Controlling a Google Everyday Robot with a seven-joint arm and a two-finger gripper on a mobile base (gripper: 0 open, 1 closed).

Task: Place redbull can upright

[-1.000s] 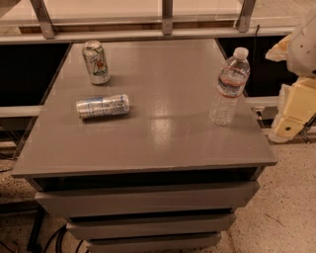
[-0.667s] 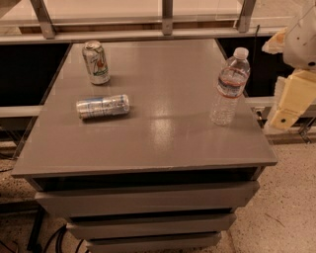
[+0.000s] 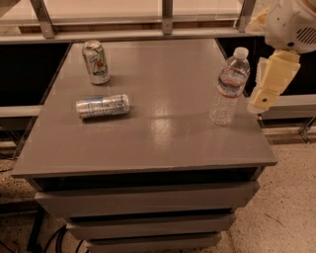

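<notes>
The redbull can is slim and silver with blue patches. It lies on its side on the left part of the grey table, its long axis running left to right. My gripper hangs in the air at the table's right edge, just right of the water bottle and far from the can. It holds nothing that I can see.
A white-and-green 7UP can stands upright at the back left, behind the redbull can. A clear plastic water bottle stands upright at the right. A railing with metal posts runs behind the table. Drawers sit below the tabletop.
My arm and gripper have risen and shifted slightly left at the table's right edge. The cans and the bottle have not moved.
</notes>
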